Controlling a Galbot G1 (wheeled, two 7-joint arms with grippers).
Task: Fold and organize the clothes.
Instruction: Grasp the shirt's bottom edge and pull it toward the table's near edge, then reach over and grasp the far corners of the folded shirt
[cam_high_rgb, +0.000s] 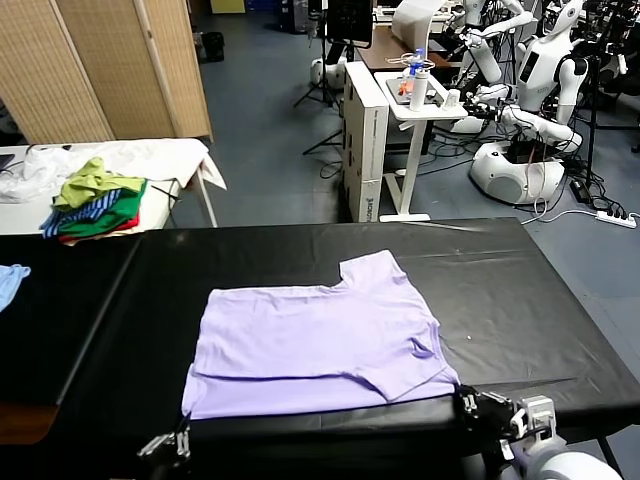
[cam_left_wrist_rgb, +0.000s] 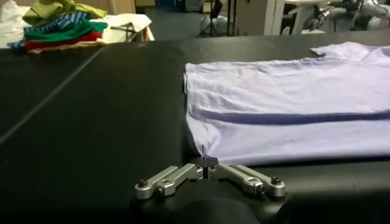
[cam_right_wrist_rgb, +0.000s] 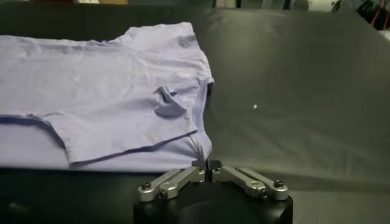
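Note:
The pale lavender T-shirt (cam_high_rgb: 320, 340) lies flat on the black table (cam_high_rgb: 500, 290), reaching its near edge, with one part folded over onto itself. My left gripper (cam_high_rgb: 170, 443) is at the shirt's near left corner. In the left wrist view the shirt (cam_left_wrist_rgb: 286, 103) tapers down into my left gripper (cam_left_wrist_rgb: 206, 164), whose fingers are pressed together on that corner. My right gripper (cam_high_rgb: 465, 400) is at the near right corner. In the right wrist view the shirt (cam_right_wrist_rgb: 103, 97) ends at my right gripper (cam_right_wrist_rgb: 207, 165), whose fingers are apart at the cloth's tip.
A pile of green, yellow and striped garments (cam_high_rgb: 95, 200) rests on a white table at the back left. A light blue cloth (cam_high_rgb: 10, 280) lies at the far left edge. Beyond the table stand a white desk (cam_high_rgb: 415, 100) and other robots (cam_high_rgb: 520, 150).

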